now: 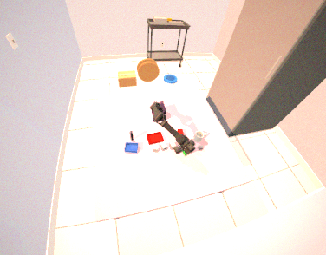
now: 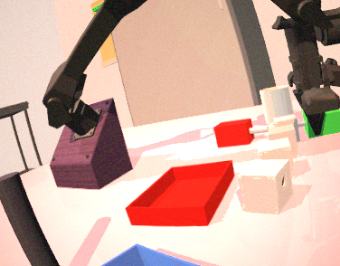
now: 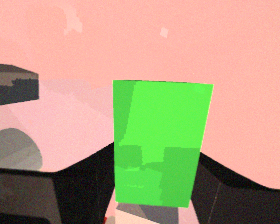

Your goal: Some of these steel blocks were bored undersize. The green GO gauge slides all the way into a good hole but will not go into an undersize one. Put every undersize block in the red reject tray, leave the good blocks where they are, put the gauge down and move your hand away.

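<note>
One arm, reaching out from purple base (image 2: 112, 156), forearm angled down, wrist bent, gripper (image 1: 184, 152) (image 2: 319, 115) (image 3: 151, 143) low w/ fingers closed on green GO gauge (image 1: 185, 153) (image 2: 325, 123) (image 3: 158, 135). Steel blocks (image 2: 265, 185) in a row btwn gauge & red reject tray (image 1: 155, 138) (image 2: 180, 194). Blue tray (image 1: 131, 147) (image 2: 144, 258) near red one.

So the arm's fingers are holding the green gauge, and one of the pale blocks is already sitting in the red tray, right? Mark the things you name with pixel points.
Not quite: the fingers do hold the green gauge (image 2: 328, 123) (image 3: 161, 120), but the exterior view shows no block in the red tray (image 2: 166, 216).
</note>
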`<action>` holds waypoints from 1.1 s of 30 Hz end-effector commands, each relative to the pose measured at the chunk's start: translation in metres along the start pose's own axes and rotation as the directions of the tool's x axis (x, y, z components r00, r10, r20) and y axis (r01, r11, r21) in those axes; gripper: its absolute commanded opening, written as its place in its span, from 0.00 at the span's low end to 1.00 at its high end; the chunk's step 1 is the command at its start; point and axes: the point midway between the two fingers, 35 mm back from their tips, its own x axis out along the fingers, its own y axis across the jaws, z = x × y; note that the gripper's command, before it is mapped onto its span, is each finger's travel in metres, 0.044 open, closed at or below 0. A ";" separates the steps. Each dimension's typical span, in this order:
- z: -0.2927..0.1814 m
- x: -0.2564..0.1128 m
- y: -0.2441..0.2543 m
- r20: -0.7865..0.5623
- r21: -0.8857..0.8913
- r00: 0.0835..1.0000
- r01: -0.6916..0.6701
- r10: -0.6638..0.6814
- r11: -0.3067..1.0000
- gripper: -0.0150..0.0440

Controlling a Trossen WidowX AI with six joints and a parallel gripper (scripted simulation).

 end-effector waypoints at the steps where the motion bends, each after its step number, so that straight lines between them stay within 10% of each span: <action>1: 0.005 -0.002 0.000 0.009 0.000 1.000 -0.004 0.004 1.000 0.25; 33: 0.017 -0.003 -0.001 0.010 0.000 1.000 -0.004 0.004 1.000 0.25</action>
